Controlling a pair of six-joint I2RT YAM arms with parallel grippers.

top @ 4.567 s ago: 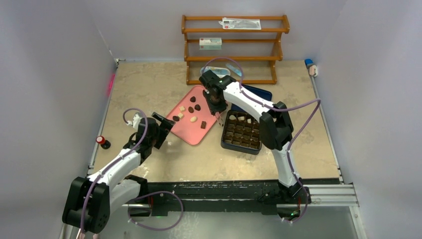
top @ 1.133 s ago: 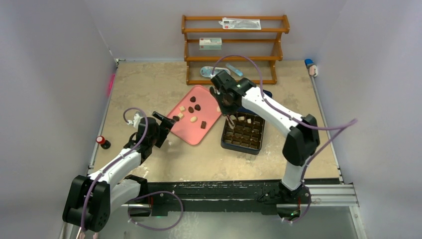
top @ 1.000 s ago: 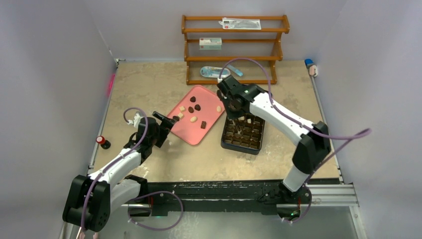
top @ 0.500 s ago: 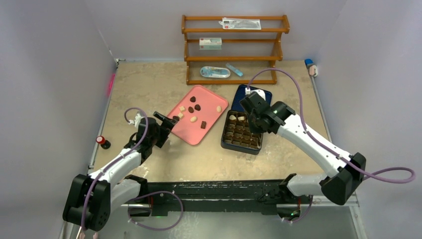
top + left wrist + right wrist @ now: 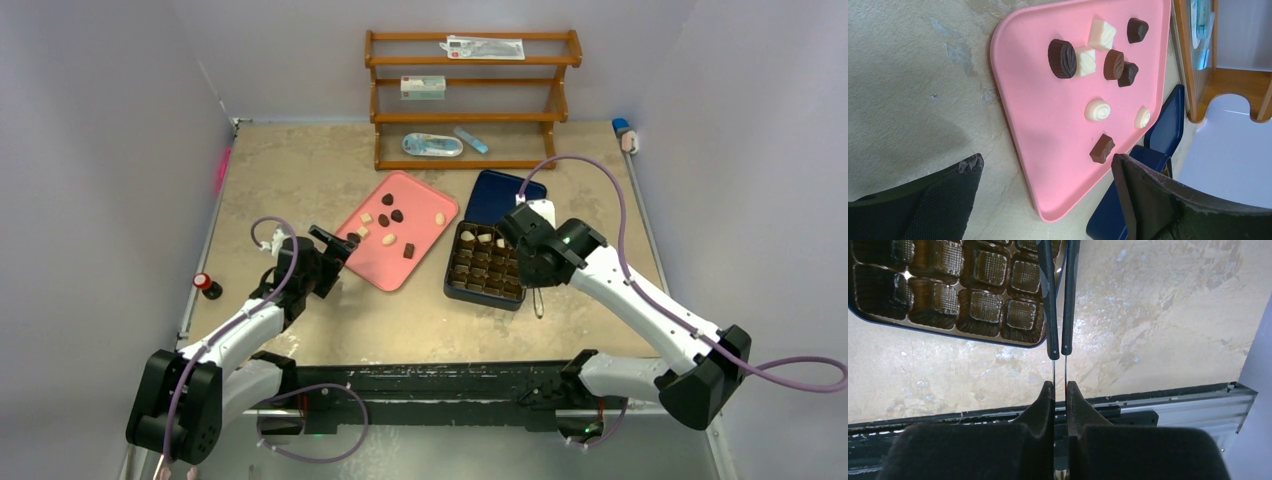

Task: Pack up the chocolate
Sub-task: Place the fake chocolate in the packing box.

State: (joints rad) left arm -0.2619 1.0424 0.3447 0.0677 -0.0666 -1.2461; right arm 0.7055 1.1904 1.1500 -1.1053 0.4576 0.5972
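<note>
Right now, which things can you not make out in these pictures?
- Tips of the tweezers: right wrist view, cut off by the top edge; top view, too small to show whether they hold anything.
- Right side of the box: top view, covered by the right gripper.
- Labels on the shelf: top view, too small.

Your pink tray [image 5: 1048, 170] is smooth, matt plastic, and the chocolate [image 5: 1062, 58] on it has a dull sheen, with one dark piece ribbed on its side. The box [image 5: 948, 295] holds a thin, glossy brown plastic insert. The table [image 5: 1158, 305] looks mottled and rough, like stone. The rack [image 5: 470, 118] is varnished wood. Your left gripper [image 5: 1047, 161] has matt black fingers [image 5: 1168, 200] that are frayed at the edges. The tweezers [image 5: 1049, 305] are bare metal strips sleeved in matt black.
</note>
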